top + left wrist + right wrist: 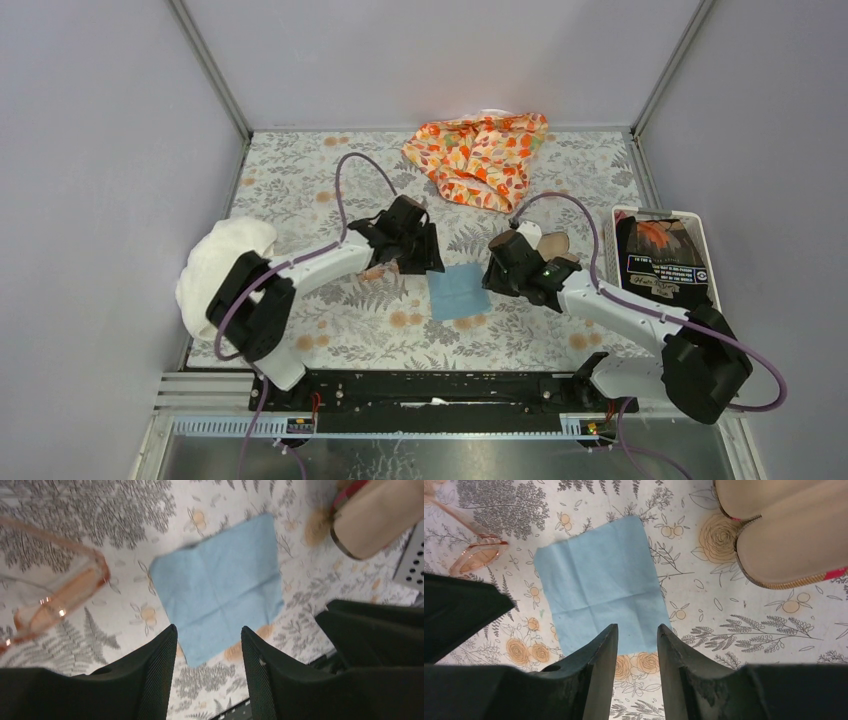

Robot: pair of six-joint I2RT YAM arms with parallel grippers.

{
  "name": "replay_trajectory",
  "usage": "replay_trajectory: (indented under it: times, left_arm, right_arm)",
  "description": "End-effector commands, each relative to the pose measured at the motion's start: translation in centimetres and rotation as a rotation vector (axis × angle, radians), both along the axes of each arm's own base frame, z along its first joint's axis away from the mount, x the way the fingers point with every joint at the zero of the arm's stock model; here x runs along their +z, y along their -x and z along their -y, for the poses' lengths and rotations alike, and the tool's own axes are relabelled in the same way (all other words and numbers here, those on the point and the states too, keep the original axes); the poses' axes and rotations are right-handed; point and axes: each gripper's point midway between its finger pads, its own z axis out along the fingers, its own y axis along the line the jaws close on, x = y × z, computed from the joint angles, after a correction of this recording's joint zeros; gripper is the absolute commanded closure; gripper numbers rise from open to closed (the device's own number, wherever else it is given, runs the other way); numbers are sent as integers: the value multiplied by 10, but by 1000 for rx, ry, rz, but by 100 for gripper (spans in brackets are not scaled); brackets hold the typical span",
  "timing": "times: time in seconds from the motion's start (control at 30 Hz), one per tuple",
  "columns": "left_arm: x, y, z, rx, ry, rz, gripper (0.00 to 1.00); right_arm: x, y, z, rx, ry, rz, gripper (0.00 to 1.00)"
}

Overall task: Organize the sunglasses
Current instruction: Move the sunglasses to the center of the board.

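Note:
The sunglasses, with a thin orange-pink frame, lie on the floral table left of the small blue cloth. In the top view they show only as a bit of orange under the left arm. They also show in the right wrist view. My left gripper is open and empty above the cloth's far-left corner. My right gripper is open and empty over the cloth's right edge. The open case, tan inside, lies right of the cloth.
An orange leaf-print fabric lies at the back of the table. A white basket holding dark packages stands at the right edge. A white bundled cloth sits at the left wall. The two grippers hang close together over the blue cloth.

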Motion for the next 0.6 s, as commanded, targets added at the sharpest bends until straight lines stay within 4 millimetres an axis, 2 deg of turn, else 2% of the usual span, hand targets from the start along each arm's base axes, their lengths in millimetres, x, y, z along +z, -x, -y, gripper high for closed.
replay_trajectory:
  times: [0.0,0.1,0.27,0.57]
  left_arm:
    - [-20,-30,3,39,-41,3,46]
    - [-30,-43,8,56,-54,17,46]
    - [-48,-60,-9,127,-111,23,47]
    - [-57,-83,-80,264,-187,28,47]
  right_arm:
    - [12,-16,-5,10,29,52,58]
    - [6,-15,-11,23,18,34,58]
    - [-2,-12,-12,32,8,19,58]
    - [-10,-6,-12,53,9,1,58]
